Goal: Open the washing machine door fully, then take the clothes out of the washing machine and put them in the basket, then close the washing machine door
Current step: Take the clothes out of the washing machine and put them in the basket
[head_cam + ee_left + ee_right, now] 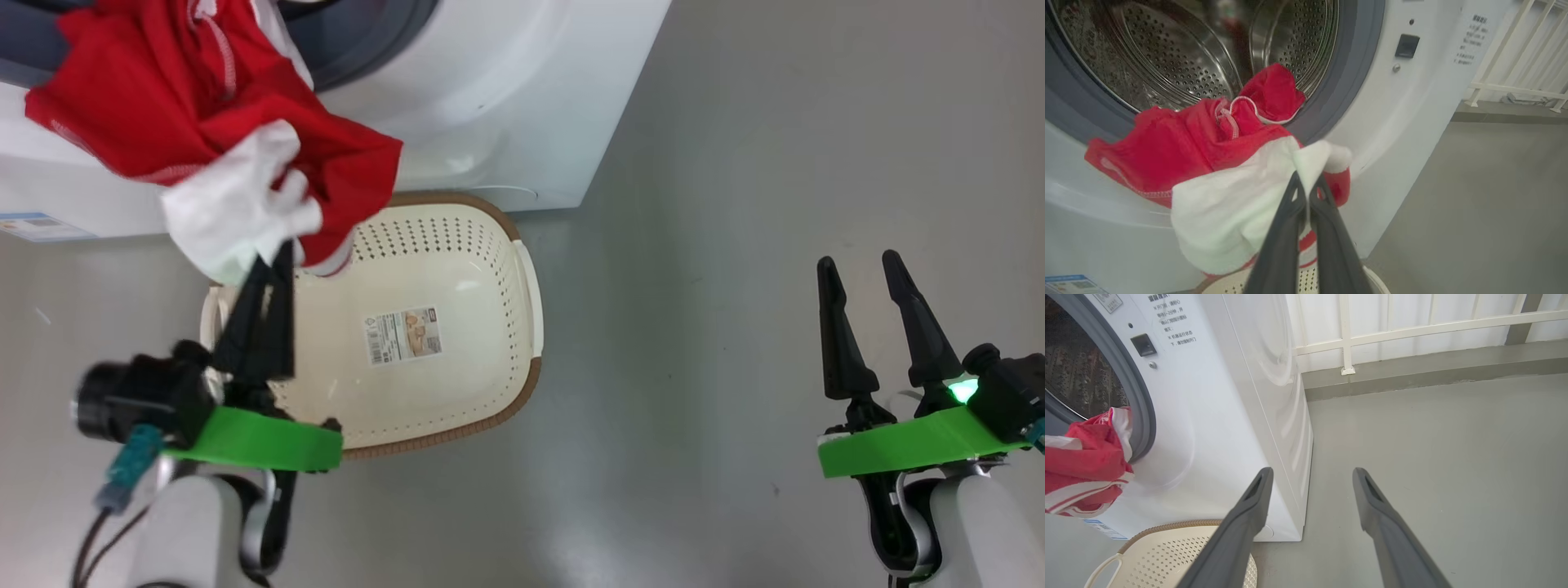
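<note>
The clothes (204, 106), red fabric with a white part, spill out of the mouth of the washing machine (506, 90) at the upper left and drape over its white front. In the left wrist view one red end lies across the grey gasket (1339, 94), with the steel drum (1180, 53) behind it. The left end effector (273, 257) is clamped on the white part of the clothes, holding it above the far-left corner of the basket (482, 327). The basket stands on the grey floor (735, 327), just in front of the washing machine. Far to the right, the right end effector (858, 260) hangs over bare floor with its fingers spread apart, gripping nothing.
</note>
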`<state>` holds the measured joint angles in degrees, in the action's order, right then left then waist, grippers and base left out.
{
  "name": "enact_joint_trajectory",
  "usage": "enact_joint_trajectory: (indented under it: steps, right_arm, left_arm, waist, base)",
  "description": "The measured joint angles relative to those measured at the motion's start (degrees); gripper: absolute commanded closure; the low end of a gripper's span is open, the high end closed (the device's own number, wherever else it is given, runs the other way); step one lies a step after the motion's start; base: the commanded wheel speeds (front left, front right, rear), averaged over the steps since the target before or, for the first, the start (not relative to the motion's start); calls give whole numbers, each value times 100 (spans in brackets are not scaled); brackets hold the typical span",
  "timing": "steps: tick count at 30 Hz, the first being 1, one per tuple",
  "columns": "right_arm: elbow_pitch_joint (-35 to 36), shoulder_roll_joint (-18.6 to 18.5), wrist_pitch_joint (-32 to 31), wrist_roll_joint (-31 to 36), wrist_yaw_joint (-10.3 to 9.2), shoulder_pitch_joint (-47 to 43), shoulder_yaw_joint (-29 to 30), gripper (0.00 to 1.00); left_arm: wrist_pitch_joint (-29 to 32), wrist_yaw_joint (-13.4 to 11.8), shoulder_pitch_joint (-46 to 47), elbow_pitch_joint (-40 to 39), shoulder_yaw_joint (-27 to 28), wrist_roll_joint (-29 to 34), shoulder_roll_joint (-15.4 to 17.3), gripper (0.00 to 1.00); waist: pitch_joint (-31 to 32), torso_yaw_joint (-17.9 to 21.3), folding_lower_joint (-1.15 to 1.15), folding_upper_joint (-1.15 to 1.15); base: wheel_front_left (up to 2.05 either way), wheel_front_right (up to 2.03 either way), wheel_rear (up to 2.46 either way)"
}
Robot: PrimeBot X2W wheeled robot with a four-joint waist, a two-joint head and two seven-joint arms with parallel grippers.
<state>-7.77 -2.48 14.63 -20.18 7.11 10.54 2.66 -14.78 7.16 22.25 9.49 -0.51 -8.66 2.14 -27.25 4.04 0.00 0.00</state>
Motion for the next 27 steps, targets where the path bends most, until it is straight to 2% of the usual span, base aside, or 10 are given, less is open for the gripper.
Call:
enact_joint_trajectory:
  steps: [2,8,16,24,25,27]
  right_arm:
    - [14,0,1,-47,0,58,-31,0]
    - [46,0,0,-125,0,188,-75,0]
    - [86,-1,1,-222,0,422,-141,0]
    - [142,-1,0,-396,0,631,-192,0]
    - [146,-1,0,-396,0,657,-194,0]
    - [144,-1,0,-396,0,687,-197,0]
  left_arm:
    - [0,0,11,581,-164,2,-1,100]
    - [7,0,308,1667,-436,11,56,100]
    - [7,1,1083,3110,-476,92,283,100]
    - [7,1,1915,4019,-565,213,428,100]
    - [7,1,2019,4102,-557,214,432,97]
    - [7,0,2168,4246,-537,214,432,76]
  waist:
    - [-114,37,0,0]
    - [-392,119,0,0]
    - [-826,255,0,0]
    - [-1231,394,0,0]
    - [-1277,405,0,0]
    - [-1349,421,0,0]
  base:
    - [0,0,0]
    - [0,0,0]
    - [0,0,0]
    - [0,0,0]
    - [0,0,0]
    - [0,0,0]
